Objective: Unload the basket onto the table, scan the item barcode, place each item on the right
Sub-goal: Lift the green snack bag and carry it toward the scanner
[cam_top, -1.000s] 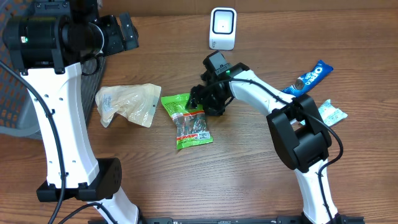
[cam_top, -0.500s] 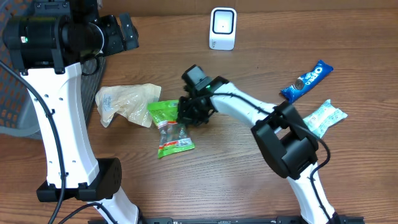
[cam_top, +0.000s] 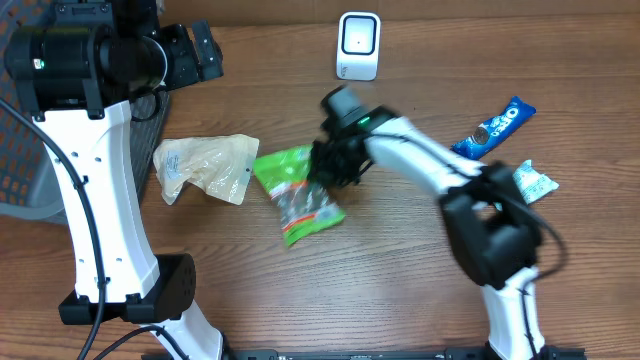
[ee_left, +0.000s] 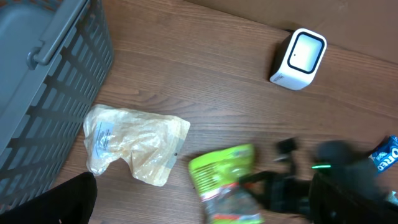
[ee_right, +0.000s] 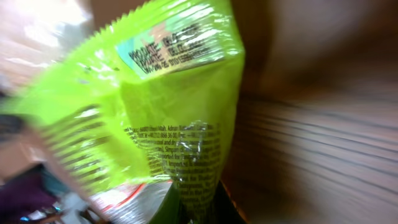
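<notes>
The right gripper (cam_top: 328,165) was clamped on the green packet (cam_top: 298,195), its jaws closed almost to nothing over one thin edge of the film. The right wrist view showed the crinkled plastic pinched there, with the rest of the packet spreading away. The packet was near the middle of the table (cam_top: 400,285), just beside the pale bag (cam_top: 205,167) on its left. It was well apart from the scanner (cam_top: 358,45), which stood upright close to the far edge. That arm was blurred, so I could not tell whether the packet was clear of the wood or resting on it. A printed label showed on the film, but no barcode could be made out.

The left gripper (cam_top: 200,48) hung over the far left corner beside the basket (ee_left: 43,74), jaws wide and holding nothing.

The main risk looked to be the grip: a small bite on slick film could slip if the arm swung fast, dropping the packet short of the scanner. The packet was also limp, so it might fold or twist and leave the barcode creased or facing away from the scanner window, giving no read. A low carry might drag it against the pale bag. A close pass might knock the light scanner over, and the right elbow might sweep the blue biscuit pack (cam_top: 495,127) near the right edge
</notes>
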